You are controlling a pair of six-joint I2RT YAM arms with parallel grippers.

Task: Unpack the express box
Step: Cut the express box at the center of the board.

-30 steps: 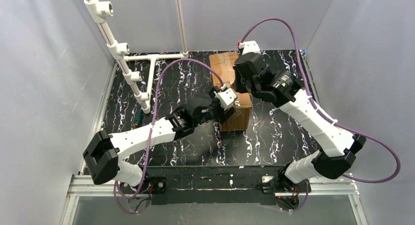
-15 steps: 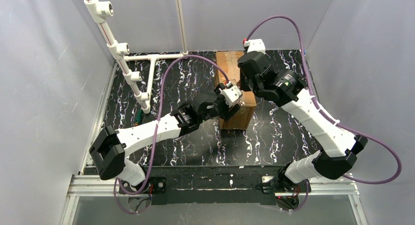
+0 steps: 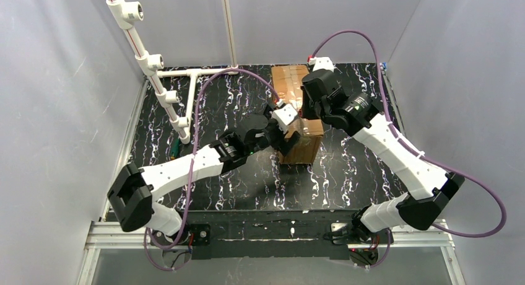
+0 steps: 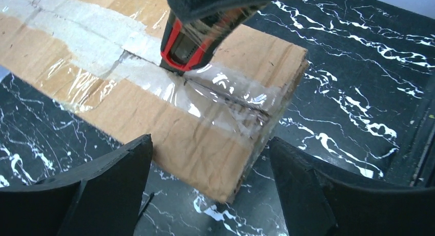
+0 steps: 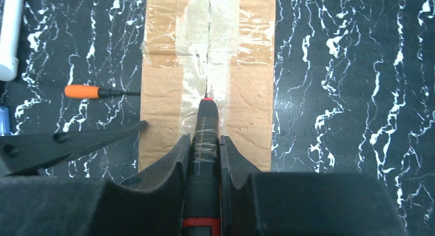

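The express box (image 3: 302, 150), brown cardboard with glossy tape along its top seam, lies lengthwise in the middle of the table. It also shows in the left wrist view (image 4: 118, 97) and the right wrist view (image 5: 251, 118). My right gripper (image 5: 206, 141) is shut on a black and red cutter (image 5: 206, 123) whose tip rests on the taped seam. In the top view it (image 3: 308, 111) is above the box. My left gripper (image 4: 208, 159) is open, its jaws straddling the box's near corner without touching it, and it (image 3: 291, 135) sits at the box's left side.
A white pipe frame (image 3: 170, 96) stands at the back left. An orange-handled screwdriver (image 5: 82, 91) lies on the black marbled table (image 3: 235, 179) left of the box. Grey walls close in on three sides.
The left gripper has shifted a little up along the box's left side. The right gripper with the cutter has moved slightly along the seam. The box has turned slightly.
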